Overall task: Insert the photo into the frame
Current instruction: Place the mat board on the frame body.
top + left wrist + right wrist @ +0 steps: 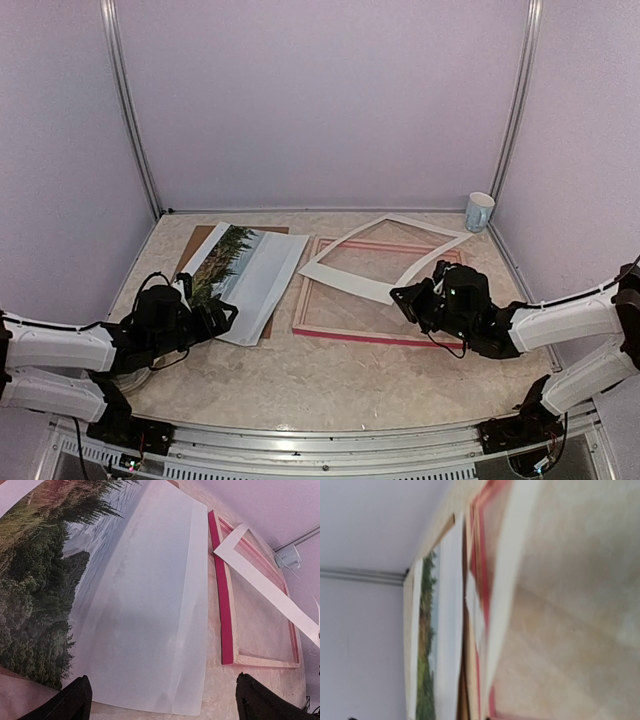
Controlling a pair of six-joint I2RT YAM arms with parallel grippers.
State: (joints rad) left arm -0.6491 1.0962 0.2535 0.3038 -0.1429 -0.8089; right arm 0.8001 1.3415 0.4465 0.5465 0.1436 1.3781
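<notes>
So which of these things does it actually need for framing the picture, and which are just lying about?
For the job: the photo, the white mat border, the frame.
Just lying about, as far as I can tell: the white sheet, the brown board, the cup.

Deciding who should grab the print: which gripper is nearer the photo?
Left. The left gripper sits open at the near end of the photo; the right gripper is shut over the frame, farther off.
</notes>
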